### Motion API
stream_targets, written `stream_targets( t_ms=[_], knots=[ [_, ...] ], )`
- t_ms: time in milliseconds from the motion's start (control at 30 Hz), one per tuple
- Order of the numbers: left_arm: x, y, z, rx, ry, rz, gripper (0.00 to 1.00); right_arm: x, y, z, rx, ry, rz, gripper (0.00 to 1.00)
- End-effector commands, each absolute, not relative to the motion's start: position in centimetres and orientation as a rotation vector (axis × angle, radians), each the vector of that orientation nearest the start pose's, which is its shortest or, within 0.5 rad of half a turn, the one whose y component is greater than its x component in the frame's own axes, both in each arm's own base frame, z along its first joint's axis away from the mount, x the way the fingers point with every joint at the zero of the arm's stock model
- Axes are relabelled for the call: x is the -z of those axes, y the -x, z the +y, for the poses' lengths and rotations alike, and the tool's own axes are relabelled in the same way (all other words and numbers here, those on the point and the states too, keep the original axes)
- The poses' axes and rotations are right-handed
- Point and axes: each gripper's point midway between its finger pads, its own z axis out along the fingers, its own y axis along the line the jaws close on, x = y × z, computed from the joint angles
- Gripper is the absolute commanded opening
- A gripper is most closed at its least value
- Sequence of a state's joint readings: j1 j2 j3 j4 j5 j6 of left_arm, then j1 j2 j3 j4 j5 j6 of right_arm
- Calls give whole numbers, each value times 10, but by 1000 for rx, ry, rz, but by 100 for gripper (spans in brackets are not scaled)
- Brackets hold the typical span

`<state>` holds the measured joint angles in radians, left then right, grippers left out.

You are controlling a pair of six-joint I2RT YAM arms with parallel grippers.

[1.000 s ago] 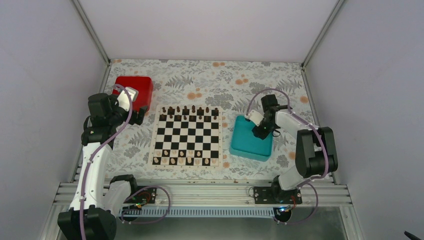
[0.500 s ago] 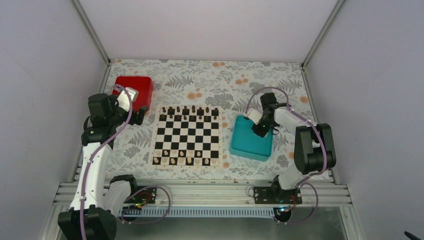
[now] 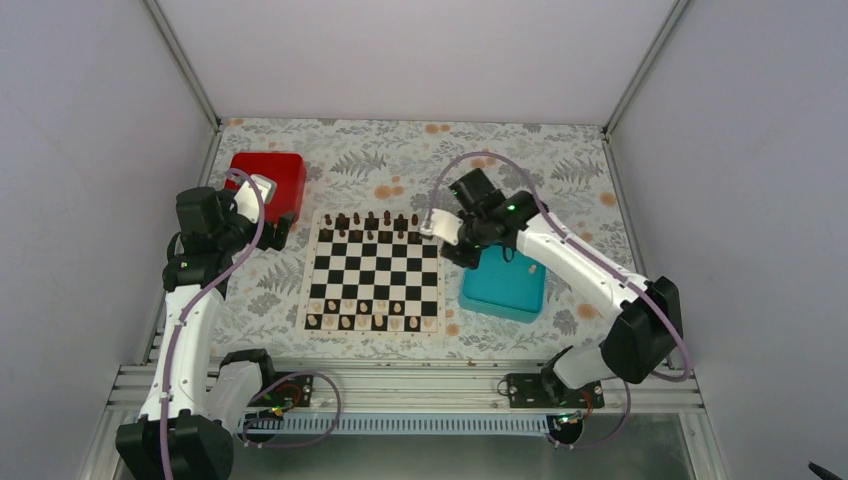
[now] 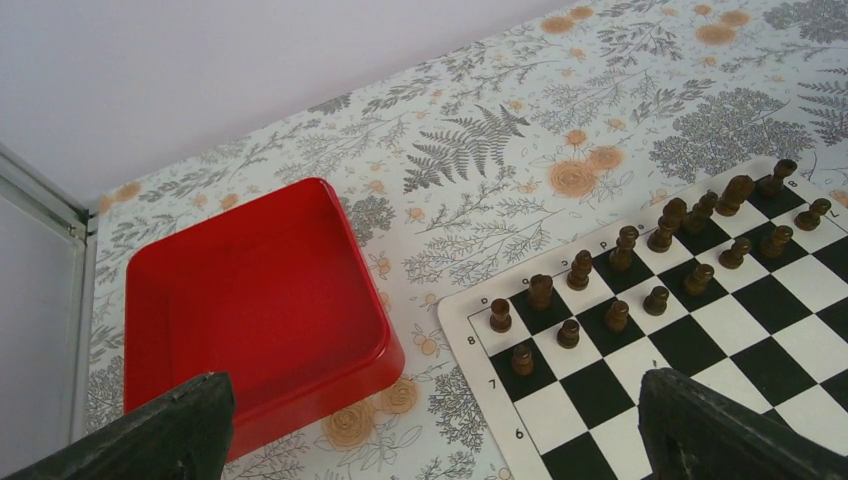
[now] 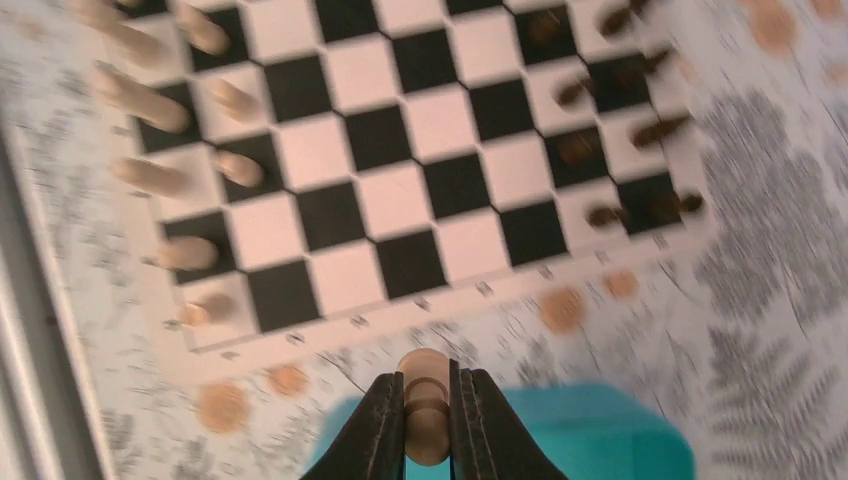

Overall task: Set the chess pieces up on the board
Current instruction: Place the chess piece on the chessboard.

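Observation:
The chessboard (image 3: 372, 272) lies mid-table with dark pieces (image 3: 372, 222) along its far rows and light pieces (image 3: 370, 316) along its near rows. My right gripper (image 5: 428, 420) is shut on a light wooden pawn (image 5: 426, 400), held over the teal tray's (image 3: 505, 285) left edge, beside the board's right side (image 3: 455, 245). One light piece (image 3: 532, 268) lies in the teal tray. My left gripper (image 4: 430, 440) stands open above the gap between the red tray (image 4: 250, 300) and the board's far-left corner (image 4: 520, 330), holding nothing.
The red tray (image 3: 268, 182) sits at the back left of the floral tablecloth. Grey walls with metal posts close in the table on three sides. An aluminium rail (image 3: 400, 385) runs along the near edge.
My right arm has swung left from over the teal tray's far right to the tray's left edge near the board, carrying the light pawn. The left arm has not moved.

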<state>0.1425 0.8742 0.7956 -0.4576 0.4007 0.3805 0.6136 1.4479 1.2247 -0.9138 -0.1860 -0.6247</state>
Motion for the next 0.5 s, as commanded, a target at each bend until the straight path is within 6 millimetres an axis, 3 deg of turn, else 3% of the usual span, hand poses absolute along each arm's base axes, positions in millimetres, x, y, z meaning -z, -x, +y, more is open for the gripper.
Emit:
stream_targets(
  t_ms=[0,267,467],
  knots=[
    [-240,-305,-24,101,-478,1990,100,-165,-220,261,-411,1757,2155,9],
    [-240,-306,-21,86,-469,1992,100,-103,-200,307,-447,2004,2111,9],
    [-239,-307,-20,81,-464,1996,100,-62,-188,319,-461,2108,2128,10]
  ],
)
